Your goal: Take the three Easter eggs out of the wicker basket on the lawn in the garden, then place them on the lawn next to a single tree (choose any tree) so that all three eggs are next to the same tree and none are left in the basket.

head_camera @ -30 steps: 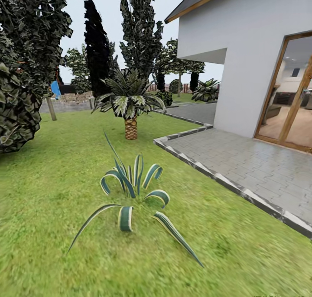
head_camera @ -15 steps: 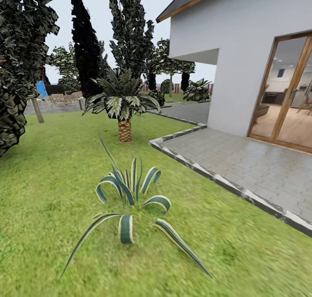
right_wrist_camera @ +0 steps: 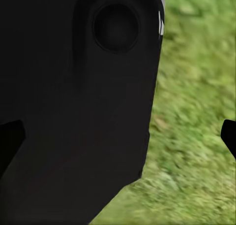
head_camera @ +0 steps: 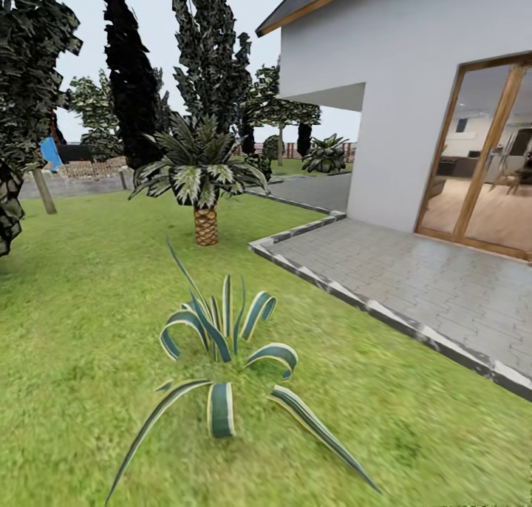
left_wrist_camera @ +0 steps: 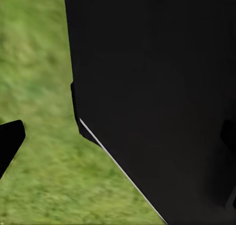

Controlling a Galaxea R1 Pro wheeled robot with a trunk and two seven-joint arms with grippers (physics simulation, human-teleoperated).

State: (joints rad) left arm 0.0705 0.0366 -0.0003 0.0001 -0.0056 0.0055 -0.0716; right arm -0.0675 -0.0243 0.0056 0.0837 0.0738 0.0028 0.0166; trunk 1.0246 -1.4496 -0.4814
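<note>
I judge I'm in the travel step, searching: ahead on the lawn (head_camera: 81,329) I see a striped agave (head_camera: 222,344) close by, a short palm (head_camera: 198,178) beyond it, and a paved patio (head_camera: 414,285) by the house (head_camera: 399,86). A grey-brown tree trunk (head_camera: 44,191) stands far left. I can't see the basket or eggs from here, so next I'd look around for them. Each wrist view gives dark robot body over grass; I cannot tell either tool's opening.

Head faces garden; wrists overlook lawn (head_camera: 74,329) closely.
</note>
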